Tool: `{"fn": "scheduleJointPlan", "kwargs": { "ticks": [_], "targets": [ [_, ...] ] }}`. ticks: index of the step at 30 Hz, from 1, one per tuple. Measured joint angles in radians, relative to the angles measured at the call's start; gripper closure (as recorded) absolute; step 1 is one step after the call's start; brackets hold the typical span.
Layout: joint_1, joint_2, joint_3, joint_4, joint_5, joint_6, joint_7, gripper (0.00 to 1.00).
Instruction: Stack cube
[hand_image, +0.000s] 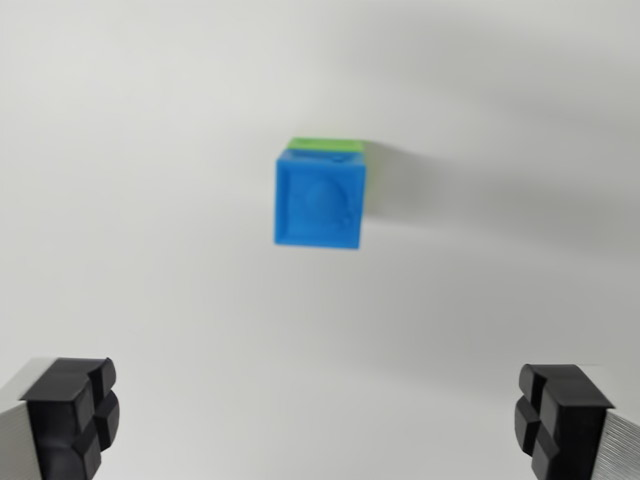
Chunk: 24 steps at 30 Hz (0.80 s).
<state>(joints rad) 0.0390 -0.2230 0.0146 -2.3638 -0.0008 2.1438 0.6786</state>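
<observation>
The blue cube (320, 203) sits just above the centre of the frame, its top face turned to the camera. Along its upper edge a thin strip of a green cube (325, 144) shows, and the blue one appears to rest squarely on top of it, touching, with only a slight offset that lets the green peek out. A soft shadow falls on the white table (150, 150) to the right of the pair.

The end effector (320, 425) is spread wide: one black fingertip (75, 410) is at the lower left corner of the frame and the other at the lower right corner, with bare table between them. Nothing is held, and both fingertips are well apart from the cubes, which lie higher in the frame than the gap between them.

Judged from this, the stack looks done: blue on green, released, and standing by itself. The picture is somewhat blurred, so how exactly the two cubes line up cannot be told, nor whether the blue one sits fully flat. No other cube is visible in this view, so what seems left is little more than the arm clearing away without brushing the stack.
</observation>
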Motion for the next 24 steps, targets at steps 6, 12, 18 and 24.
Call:
{"fn": "scheduleJointPlan", "kwargs": {
  "ticks": [6, 12, 18, 24],
  "targets": [
    [0.000, -0.020, 0.000, 0.030, 0.000, -0.049, 0.000, 0.00],
    [0.000, -0.032, 0.000, 0.058, 0.000, -0.090, 0.000, 0.00],
    [0.000, -0.041, 0.000, 0.078, 0.000, -0.118, 0.000, 0.00],
    [0.000, -0.045, 0.000, 0.090, 0.000, -0.137, -0.001, 0.00]
  ]
}}
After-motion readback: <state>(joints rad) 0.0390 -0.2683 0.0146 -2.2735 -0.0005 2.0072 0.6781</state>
